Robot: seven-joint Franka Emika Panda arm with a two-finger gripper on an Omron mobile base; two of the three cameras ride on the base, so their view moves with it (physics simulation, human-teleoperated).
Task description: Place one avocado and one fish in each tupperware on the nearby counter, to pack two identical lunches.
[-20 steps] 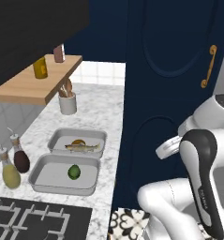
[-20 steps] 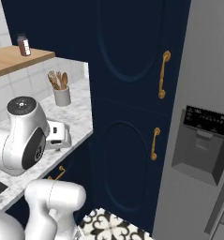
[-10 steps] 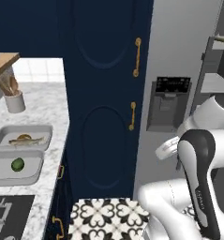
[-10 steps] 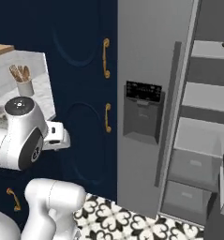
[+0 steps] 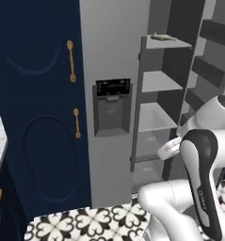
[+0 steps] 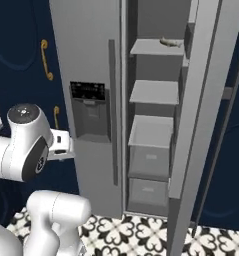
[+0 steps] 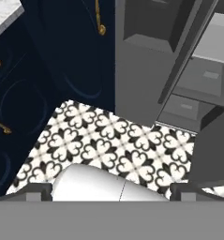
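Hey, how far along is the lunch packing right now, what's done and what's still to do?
Done: nothing can be confirmed from here. In hand: nothing; the gripper is open and empty, facing the patterned floor. A fish lies on the top shelf of the open fridge, not yet picked up. Left: fetch that fish and carry it to a tupperware.

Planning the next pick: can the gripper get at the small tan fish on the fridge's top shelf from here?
Probably not yet. The small tan fish lies unblocked on the top shelf behind the open door, but the arm is folded low, its open gripper facing the patterned floor.
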